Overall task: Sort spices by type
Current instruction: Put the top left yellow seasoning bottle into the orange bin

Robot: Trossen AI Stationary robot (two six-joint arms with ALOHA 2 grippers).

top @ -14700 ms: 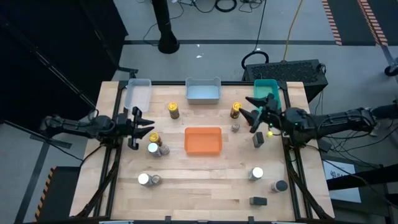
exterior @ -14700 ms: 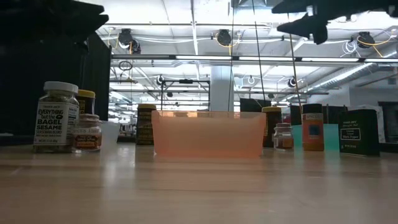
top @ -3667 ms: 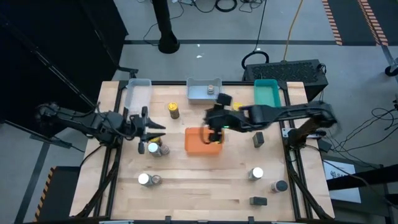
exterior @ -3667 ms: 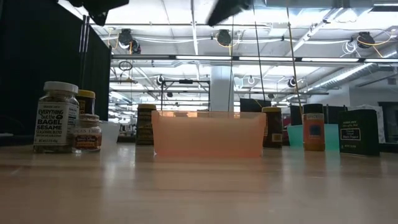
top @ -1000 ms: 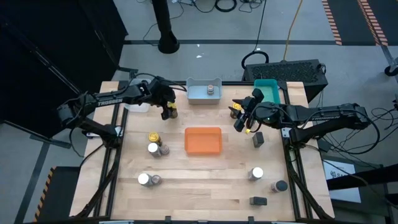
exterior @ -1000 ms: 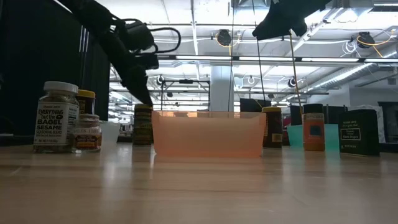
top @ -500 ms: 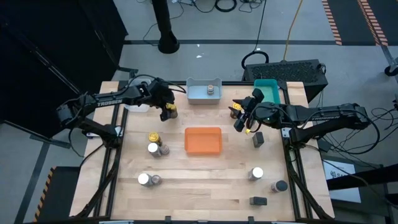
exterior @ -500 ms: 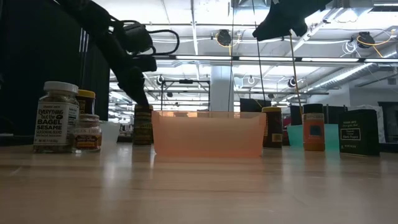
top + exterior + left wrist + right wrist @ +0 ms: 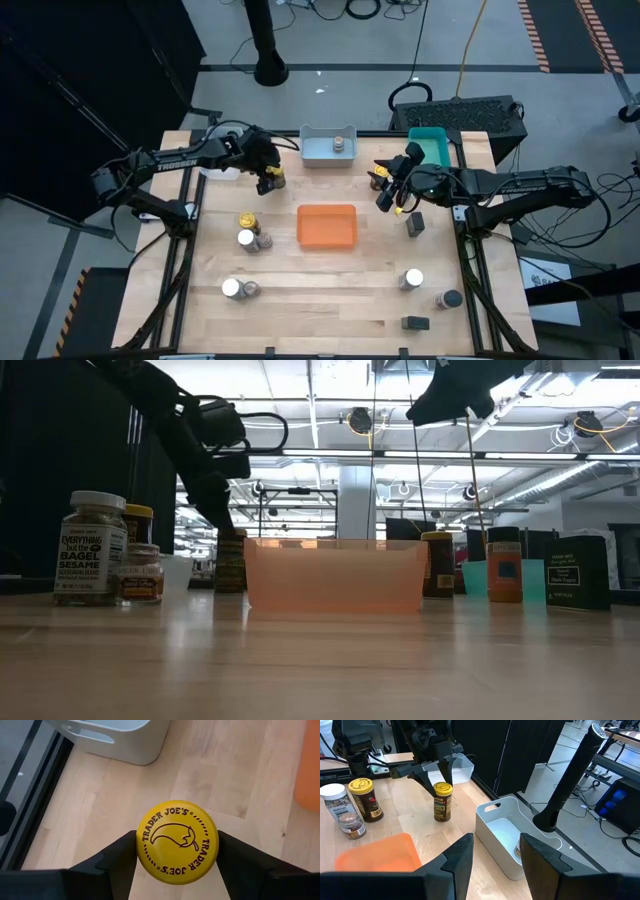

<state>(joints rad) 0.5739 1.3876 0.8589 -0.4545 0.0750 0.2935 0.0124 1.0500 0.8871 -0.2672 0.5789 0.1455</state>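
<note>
A brown spice jar with a yellow lid stands upright on the table between the grey-blue tray and the orange tray. My left gripper is at its lid, a finger on either side. My right gripper hangs open and holds nothing, above the table beside another yellow-lidded jar, near the teal tray. One jar stands inside the grey-blue tray. My left gripper pinches the jar's yellow lid between its two fingers, one on each of two opposite sides of the rim. The fingers slant down at it from the table's left side. The jar stands upright with its base on the table.
Several jars stand at the left and near left, others at the near right. Dark tins lie at the right and by the near edge. A clear tray sits at the far left, partly under my left arm.
In the low view the finger of my left gripper that shows has drawn in against the jar's lid. The jar has stayed where it was.
</note>
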